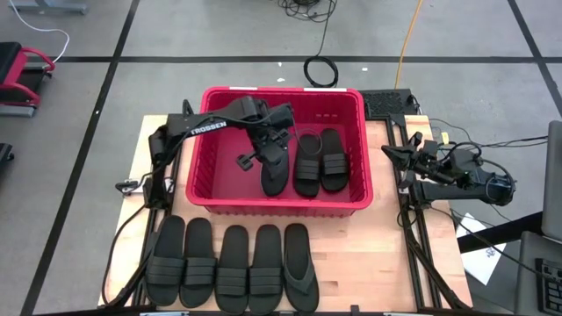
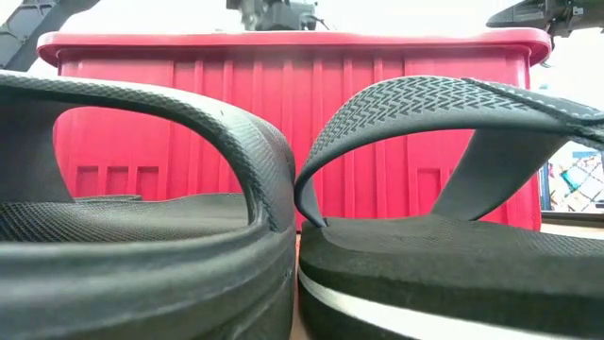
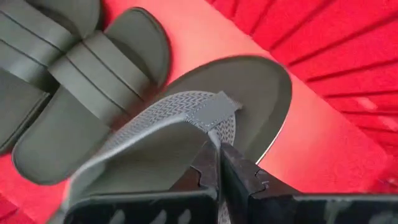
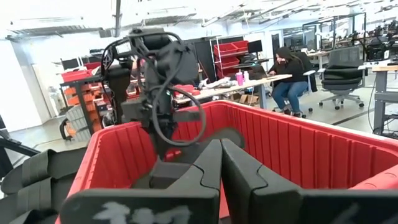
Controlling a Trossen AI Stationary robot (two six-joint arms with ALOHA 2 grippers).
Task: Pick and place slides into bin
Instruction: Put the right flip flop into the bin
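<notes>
The red bin (image 1: pixel 207 189) stands at the table's far middle. Two black band slides (image 1: pixel 319 162) lie side by side on its floor. My left gripper (image 1: pixel 267 151) reaches into the bin from above and is shut on a black flip-flop (image 1: pixel 274 178), which lies left of the two slides. Five more sandals lie in a row on the table in front of the bin: several band slides (image 1: pixel 216 267) and one flip-flop (image 1: pixel 299 265). My right gripper (image 4: pixel 221 163) is shut and empty; it waits right of the bin (image 1: pixel 392 152), pointing toward it. My left gripper pinches the flip-flop's thong strap (image 3: pixel 210 127) between its two fingers (image 3: pixel 202 171), at the top of the arch next to the grey tab. The fingers come from above, pointing down. The sole (image 3: pixel 252 93) sits below the fingers over the bin floor; whether it rests there I cannot tell.
In the low view two sandals (image 2: pixel 142 236) fill the near ground, with the bin wall (image 2: pixel 377 123) behind them. Cables and arm mounts run along both table sides (image 1: pixel 145 189). Bare bin floor (image 1: pixel 224 167) lies left of the held flip-flop. A person sits far off in the room (image 4: pixel 289 78).
</notes>
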